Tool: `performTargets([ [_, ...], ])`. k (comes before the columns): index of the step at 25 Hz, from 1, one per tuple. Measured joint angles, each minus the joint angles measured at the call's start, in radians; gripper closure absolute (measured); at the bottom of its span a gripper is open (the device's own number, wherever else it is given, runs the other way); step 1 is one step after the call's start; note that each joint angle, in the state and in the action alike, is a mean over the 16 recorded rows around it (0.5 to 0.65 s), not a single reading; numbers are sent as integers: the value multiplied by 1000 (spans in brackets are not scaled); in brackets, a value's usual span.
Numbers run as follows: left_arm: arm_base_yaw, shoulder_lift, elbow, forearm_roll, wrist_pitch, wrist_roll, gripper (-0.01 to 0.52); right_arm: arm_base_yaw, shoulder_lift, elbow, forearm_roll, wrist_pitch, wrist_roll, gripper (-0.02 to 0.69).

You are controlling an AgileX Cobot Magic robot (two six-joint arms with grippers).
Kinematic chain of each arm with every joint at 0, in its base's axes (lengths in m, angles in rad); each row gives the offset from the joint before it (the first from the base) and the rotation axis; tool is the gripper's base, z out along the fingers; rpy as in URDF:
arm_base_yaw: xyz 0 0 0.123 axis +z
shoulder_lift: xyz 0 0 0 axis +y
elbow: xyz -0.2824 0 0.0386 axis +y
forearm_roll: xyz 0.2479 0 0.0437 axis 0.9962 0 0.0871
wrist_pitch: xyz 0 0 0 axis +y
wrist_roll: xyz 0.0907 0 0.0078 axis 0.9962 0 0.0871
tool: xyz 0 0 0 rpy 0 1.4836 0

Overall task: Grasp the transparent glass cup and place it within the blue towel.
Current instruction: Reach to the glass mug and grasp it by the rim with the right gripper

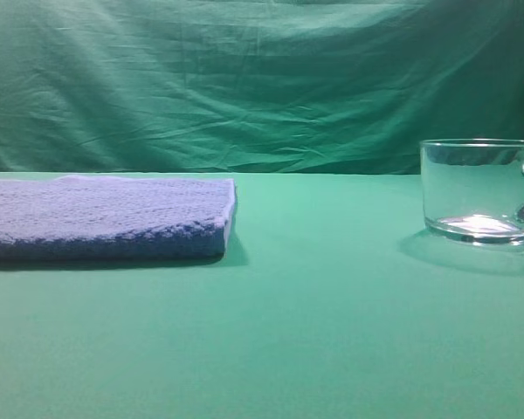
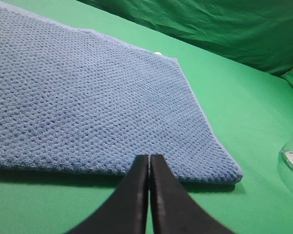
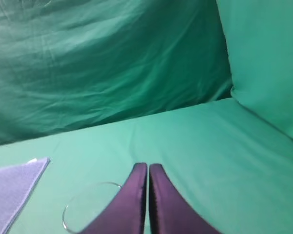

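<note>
Standing upright on the green desk [image 1: 332,332], the transparent glass cup [image 1: 479,190] is well apart from the blue towel [image 1: 105,216]. The right claw [image 3: 148,168] hangs above it, fully closed and empty; the left claw [image 2: 149,158], also closed and empty, hangs near the towel's edge.

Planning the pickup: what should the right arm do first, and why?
Probably open the right tool: its jaws are pressed together, with the glass cup standing untouched just below on the green table, apart from the blue towel.
</note>
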Motion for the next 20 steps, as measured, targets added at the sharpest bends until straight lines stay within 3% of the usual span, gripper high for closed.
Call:
performTargets([
  [12,0,0,0,0,0,0,514,34,471,-279,-18,298,-110,633],
  [20,0,0,0,0,0,0,514,134,703,-380,-96,364,-89,598],
])
